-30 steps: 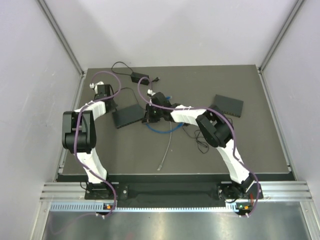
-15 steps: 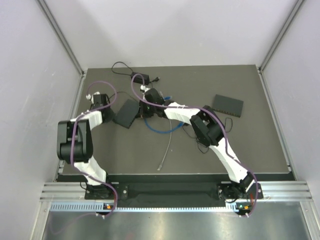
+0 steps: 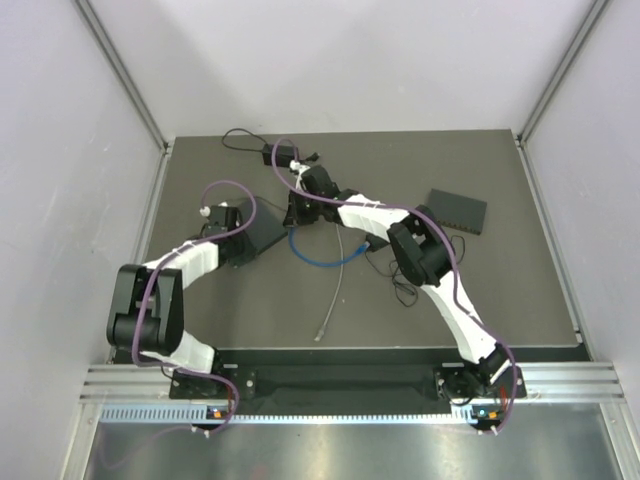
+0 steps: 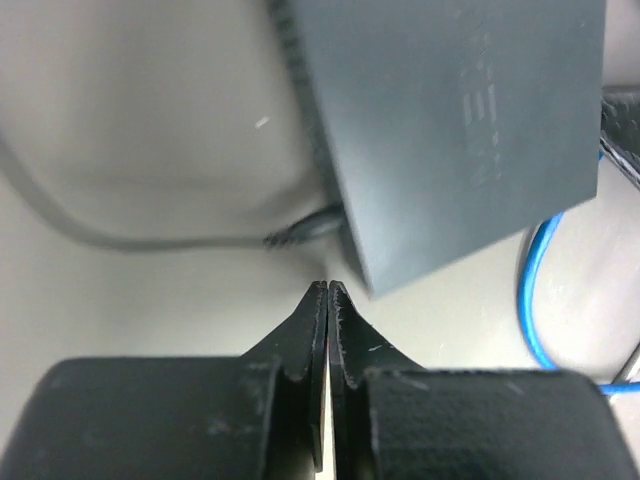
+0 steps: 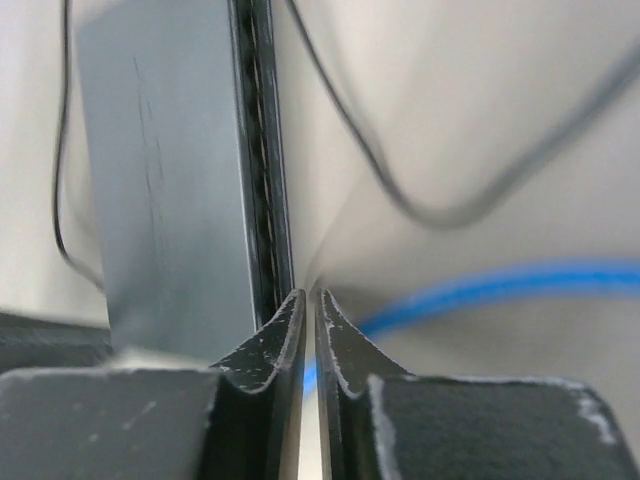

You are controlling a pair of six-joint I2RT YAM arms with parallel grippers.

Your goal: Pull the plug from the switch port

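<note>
The plug (image 4: 310,228), a small dark moulded stub on a round grey lead (image 4: 150,240), looks seated in the side of the switch (image 4: 450,130). In the left wrist view it lies just ahead of the left pincer (image 4: 328,286) and slightly to its left. That pincer is clenched on nothing, its matte black fingers (image 4: 295,345) pressed together. The switch is a smooth dark-grey slab with crisp edges, and a glossy blue cable (image 4: 528,300) loops to the pincer's right. In the right wrist view the right pincer (image 5: 308,296) is likewise closed and empty, with the switch's ribbed edge ahead and to its left. The blue cable passes just beyond its tips, and a thin black wire (image 5: 440,210) curves farther ahead. From the top external view the switch lies between the two pincers. I judge that one pincer should open, close across the plug's rigid body rather than the pliant lead, and draw straight out along the port while the other pins the light slab.
</note>
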